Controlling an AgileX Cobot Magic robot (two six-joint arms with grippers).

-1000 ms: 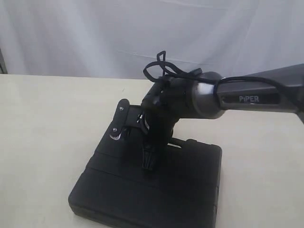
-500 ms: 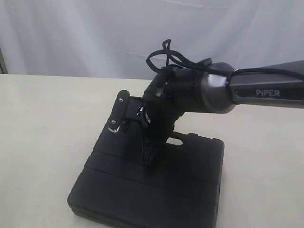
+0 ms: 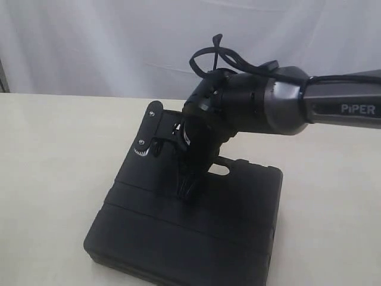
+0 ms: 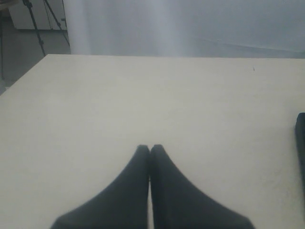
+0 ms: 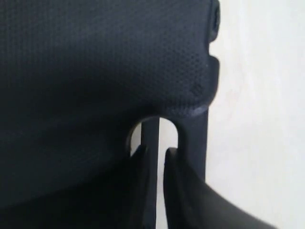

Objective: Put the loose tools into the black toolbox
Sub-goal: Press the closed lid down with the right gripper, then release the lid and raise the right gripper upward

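- Right end effector [image 3: 185, 189]: pointed down, tips against the ribbed top of the black toolbox [image 3: 196, 238], just beside its slot handle [image 3: 221, 170].
- Fingers [image 5: 138, 191] narrow, close to meeting, with a thin dark strip between them; whether clamped on it, cannot tell.
- From the right wrist: pale slot opening straight past the fingertips, pebbled black shell around it, counter beyond the case's edge.
- Black bracket [image 3: 152, 134] with two screws jutting from the wrist, just above the case.
- Right arm [image 3: 286, 110] reaching in from the right side of the exterior view, a looped black cable [image 3: 211, 56] arching over its wrist.
- Toolbox partly open, lid raised at the handle side, on the pale counter [image 3: 53, 155], low and central in the exterior view, handle side away from the camera.
- Left end effector [image 4: 150, 149]: fingers pressed flat together, above the counter; well apart from it, a dark sliver of the toolbox.
- White cloth [image 3: 89, 42] hanging behind the counter.
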